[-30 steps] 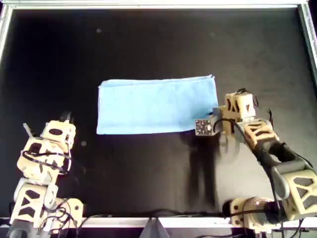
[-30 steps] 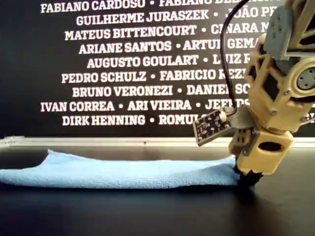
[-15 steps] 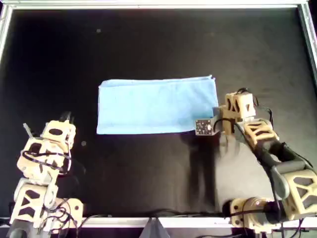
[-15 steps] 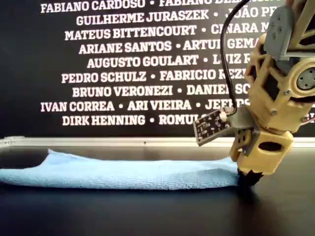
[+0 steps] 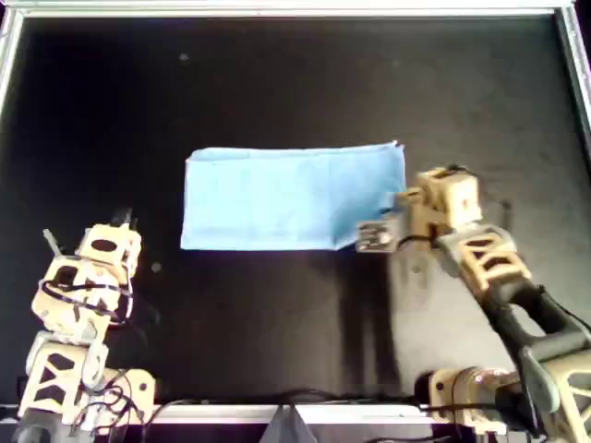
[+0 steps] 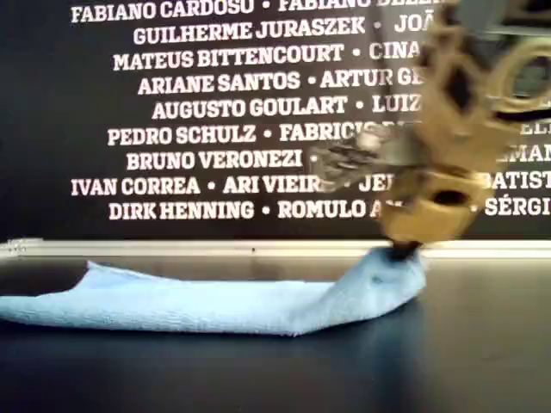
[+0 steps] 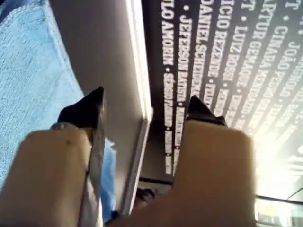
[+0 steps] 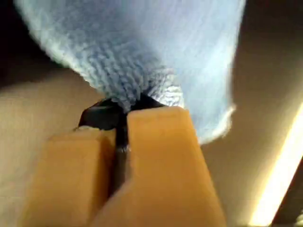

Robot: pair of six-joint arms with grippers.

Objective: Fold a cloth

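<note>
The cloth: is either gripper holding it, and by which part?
My second gripper pinches the cloth at its corner on the overhead view's lower right; my first gripper holds nothing.

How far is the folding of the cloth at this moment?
One fold looks done: the cloth lies as a doubled strip. In hand: my second gripper is shut on its corner, raised off the table in the exterior view. Left: carry that end across and lay it flat. My first gripper is open, idle.
</note>
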